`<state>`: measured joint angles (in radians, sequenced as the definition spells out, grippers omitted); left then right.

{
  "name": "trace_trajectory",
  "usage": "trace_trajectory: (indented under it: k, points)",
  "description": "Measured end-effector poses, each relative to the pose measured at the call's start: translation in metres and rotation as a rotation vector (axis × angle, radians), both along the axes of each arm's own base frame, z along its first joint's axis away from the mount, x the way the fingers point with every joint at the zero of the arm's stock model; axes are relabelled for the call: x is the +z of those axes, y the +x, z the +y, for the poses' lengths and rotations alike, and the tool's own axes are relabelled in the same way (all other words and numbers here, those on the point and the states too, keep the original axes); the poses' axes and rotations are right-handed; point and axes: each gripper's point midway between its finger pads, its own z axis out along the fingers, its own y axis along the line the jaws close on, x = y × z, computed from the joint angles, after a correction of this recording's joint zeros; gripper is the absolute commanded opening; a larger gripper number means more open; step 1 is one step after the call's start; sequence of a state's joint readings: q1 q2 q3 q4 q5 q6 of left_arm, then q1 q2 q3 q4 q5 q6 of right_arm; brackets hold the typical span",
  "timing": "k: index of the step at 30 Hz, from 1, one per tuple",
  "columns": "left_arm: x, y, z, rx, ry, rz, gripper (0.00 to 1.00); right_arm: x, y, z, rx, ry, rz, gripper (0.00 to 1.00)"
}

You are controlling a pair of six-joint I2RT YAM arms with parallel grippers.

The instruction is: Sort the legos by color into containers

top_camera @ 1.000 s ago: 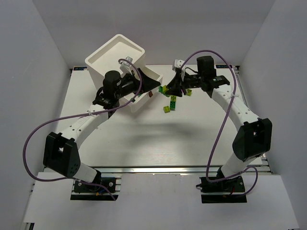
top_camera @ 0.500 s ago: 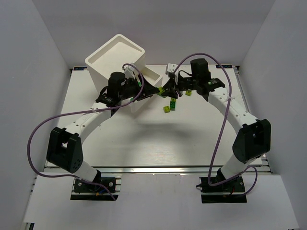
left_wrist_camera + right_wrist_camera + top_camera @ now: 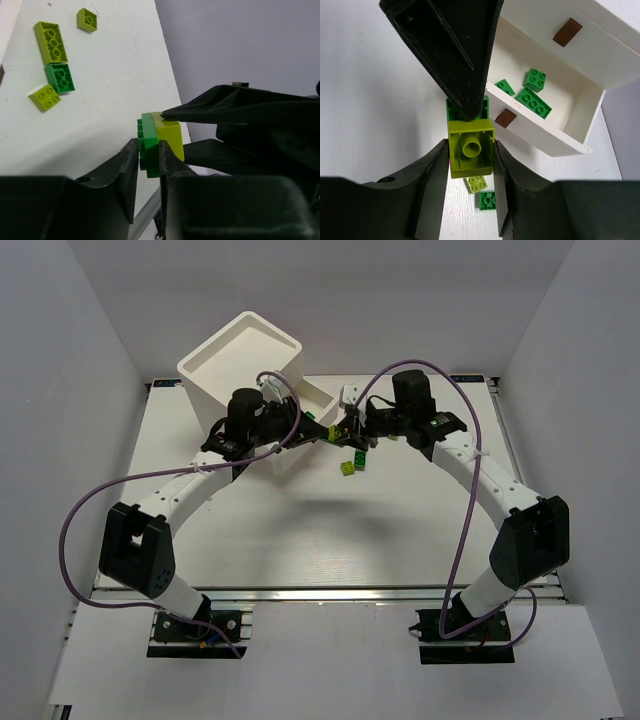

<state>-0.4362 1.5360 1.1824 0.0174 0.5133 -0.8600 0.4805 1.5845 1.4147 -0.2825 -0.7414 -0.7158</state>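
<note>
A white table (image 3: 300,540) stands inside a small booth, closed in by a plain pale-grey left wall (image 3: 70,390), back wall (image 3: 330,290) and right wall (image 3: 590,370). A silver metal rail (image 3: 330,594) runs along the table's near edge, and a white board (image 3: 330,675) lies in front of it. The light is even and diffuse — only soft grey shadows fall on the tabletop. In the left wrist view the top shows faint scuffs and specks.
</note>
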Motion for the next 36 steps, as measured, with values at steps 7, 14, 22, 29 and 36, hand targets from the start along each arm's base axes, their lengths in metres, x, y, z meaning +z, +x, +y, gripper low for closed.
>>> trace_trajectory:
  k: [7,14,22,29,36]
  points:
    - [-0.011,0.003,0.0,0.007,0.018,0.03,0.0,0.0,0.004,0.0,-0.017,-0.002,-0.023,0.0]
    - [-0.03,0.007,0.013,0.064,0.081,0.083,0.0,-0.002,0.012,-0.003,-0.068,-0.002,-0.043,0.0]
    - [-0.015,0.041,0.047,0.223,0.226,-0.005,0.0,-0.018,0.028,-0.021,-0.183,-0.04,-0.049,0.0]
    - [-0.006,0.067,0.073,0.364,0.323,-0.102,0.0,-0.038,0.022,-0.035,-0.228,-0.075,-0.017,0.0]
    - [-0.022,0.09,0.102,0.486,0.5,-0.12,0.56,-0.044,0.022,-0.039,-0.241,-0.082,-0.005,0.0]
